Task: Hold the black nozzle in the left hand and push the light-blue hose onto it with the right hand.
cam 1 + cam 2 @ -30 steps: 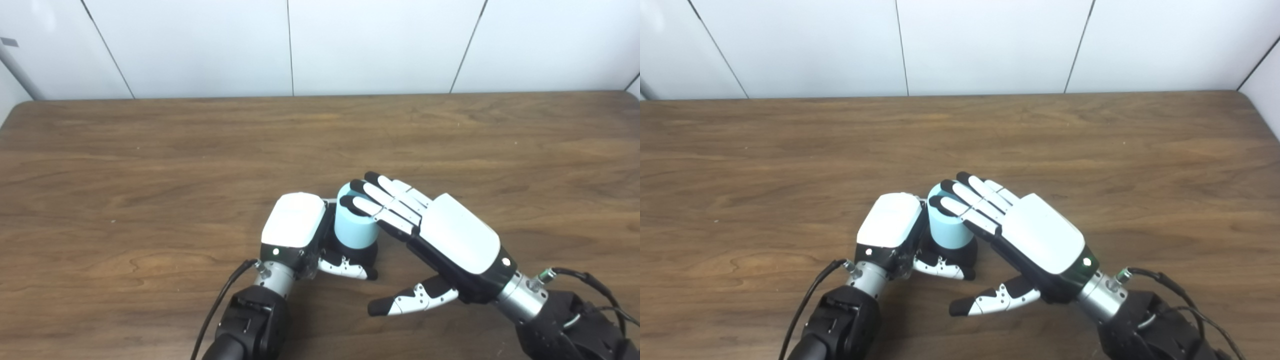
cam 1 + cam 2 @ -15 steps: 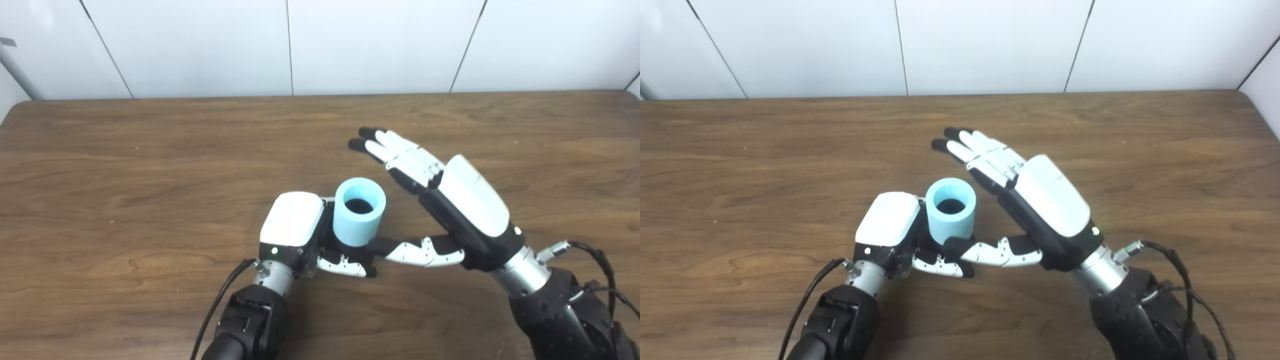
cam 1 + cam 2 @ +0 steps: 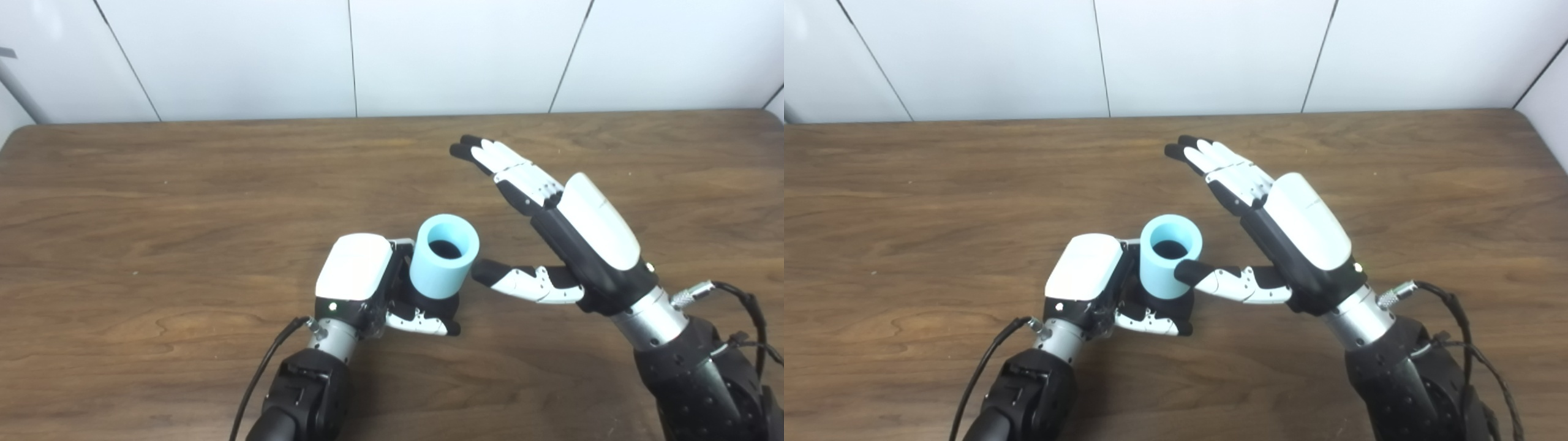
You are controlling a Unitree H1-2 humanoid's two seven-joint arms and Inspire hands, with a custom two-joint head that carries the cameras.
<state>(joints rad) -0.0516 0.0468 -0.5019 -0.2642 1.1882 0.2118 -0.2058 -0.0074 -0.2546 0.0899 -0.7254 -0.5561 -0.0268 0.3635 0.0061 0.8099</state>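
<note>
The left hand (image 3: 358,278) is sitting low on the wooden table (image 3: 153,202), a little toward six o'clock from the table's middle, and it is clasping the black nozzle (image 3: 432,304). Its fingers are wrapping round the nozzle's base, with the thumb (image 3: 422,323) lying across the near side at the six o'clock edge. Only a dark band of the nozzle is showing between the fingers and the hose above it.

The light-blue hose (image 3: 442,257) is standing as a short, thick tube on top of the nozzle, its open end facing up and tipping slightly toward one o'clock. Its dark bore is showing through the mouth. It is sitting just beside the left hand's white back, at that hand's three o'clock.

The right hand (image 3: 576,223) is hanging at three o'clock from the hose, holding nothing, with its fingers (image 3: 496,160) stretched out straight and pointing toward eleven o'clock, well above and apart from the tube. Its thumb (image 3: 520,283) is reaching toward nine o'clock, the dark tip lying near the hose's side; whether it is touching cannot be told.
</note>
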